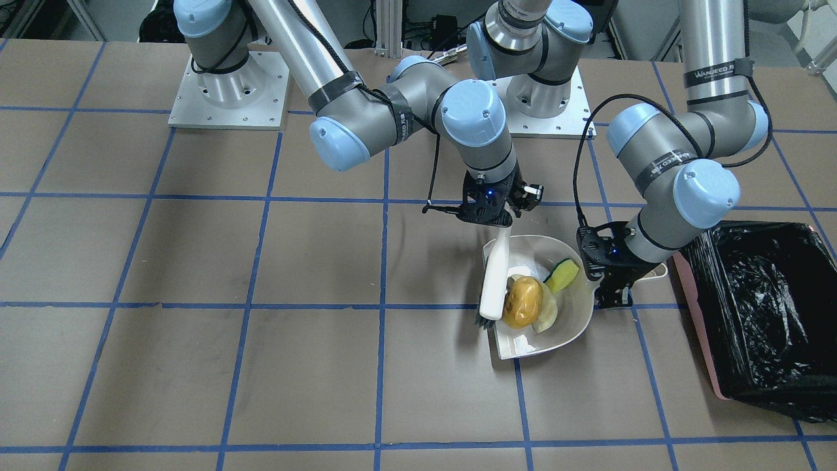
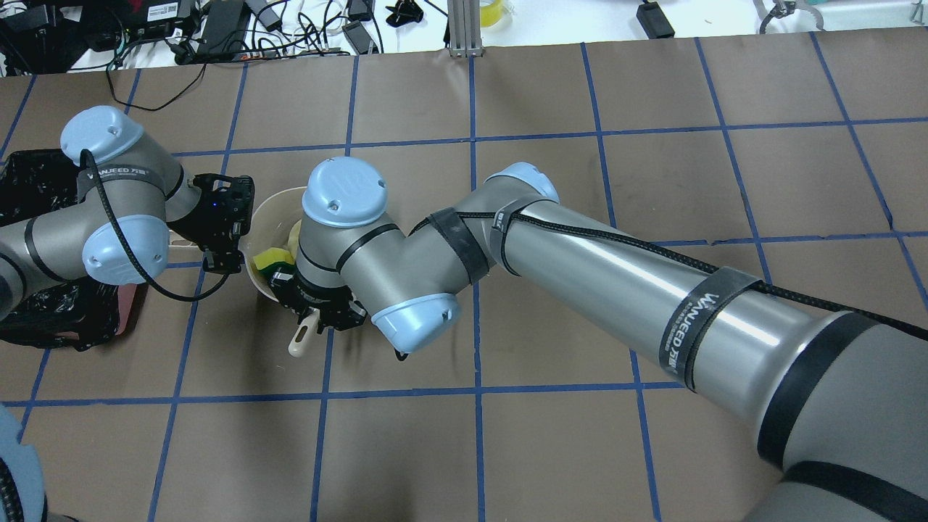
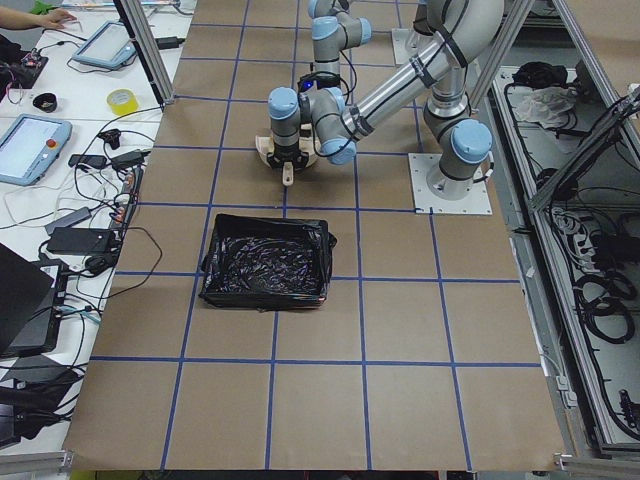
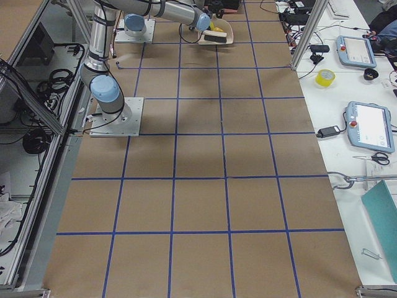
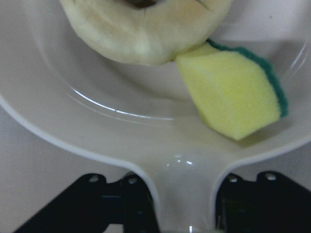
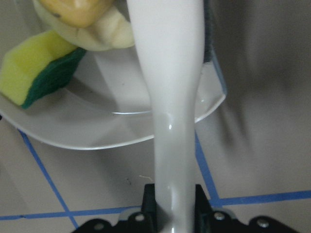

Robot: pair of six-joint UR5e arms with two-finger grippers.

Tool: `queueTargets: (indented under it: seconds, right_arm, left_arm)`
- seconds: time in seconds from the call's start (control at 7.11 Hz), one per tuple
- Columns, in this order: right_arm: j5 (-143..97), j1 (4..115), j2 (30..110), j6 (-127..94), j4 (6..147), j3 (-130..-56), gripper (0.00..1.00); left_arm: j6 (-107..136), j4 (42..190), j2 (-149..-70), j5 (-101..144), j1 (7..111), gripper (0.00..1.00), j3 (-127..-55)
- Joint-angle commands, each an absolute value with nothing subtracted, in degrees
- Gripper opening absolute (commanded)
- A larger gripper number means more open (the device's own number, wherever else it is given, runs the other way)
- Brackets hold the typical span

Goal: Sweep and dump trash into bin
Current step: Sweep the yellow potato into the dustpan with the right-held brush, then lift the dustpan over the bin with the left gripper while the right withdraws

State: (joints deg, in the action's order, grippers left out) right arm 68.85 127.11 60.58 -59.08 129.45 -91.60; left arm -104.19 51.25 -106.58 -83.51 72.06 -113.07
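- Front-facing view, centre right: one cream dustpan on the brown desk holds all three pieces of trash: one golden potato lump, one pale crescent slice and one yellow-green sponge. Sweeping looks done; dumping is yet to do.
- Same view: the right fingers clamp one white brush, and the left fingers clamp the dustpan handle. One bin, lower right, shows only its black liner.
- Overhead view, left of centre: two arms meet over the dustpan. The sponge shows, and the bin sits at the left edge.
- Left-side view: the bin lies centre left, apart from the arms above it. Grip cannot be told here.
- Right-side view: the dustpan is tiny at top centre.
- Left wrist view: the left fingers pinch the handle from both sides. The sponge and slice lie in the dustpan.
- Right wrist view: the right fingers squeeze the brush. All three pieces sit at upper left.
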Motion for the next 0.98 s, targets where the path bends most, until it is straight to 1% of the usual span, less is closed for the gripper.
queueTargets:
  seconds: [0.0, 0.28, 0.42, 0.56, 0.7, 0.84]
  right_arm:
    - [72.4, 123.2, 63.4, -56.5, 121.4, -91.4, 0.00]
    - [72.7, 112.5, 71.1, -44.0, 109.6, -91.4, 0.00]
    - [76.2, 105.3, 75.2, -32.1, 102.9, -91.6, 0.00]
    - [77.2, 98.2, 78.0, -24.3, 99.4, -91.6, 0.00]
    - [76.8, 92.2, 79.4, -18.3, 97.8, -91.6, 0.00]
    - [76.4, 86.7, 78.8, -10.2, 97.4, -91.9, 0.00]
  left_arm:
    - [-104.9, 52.1, -106.6, -78.8, 68.7, 0.00, -112.2]
    - [-104.9, 52.7, -105.8, -77.5, 66.6, 0.00, -110.5]
    - [-104.9, 59.6, -105.7, -77.2, 64.7, 0.00, -106.9]
    - [-104.9, 67.7, -105.7, -74.3, 61.6, 0.00, -101.5]
    - [-104.9, 74.9, -105.7, -72.9, 59.3, 0.00, -96.7]
    - [-105.2, 80.1, -105.6, -72.9, 56.3, 0.00, -92.8]
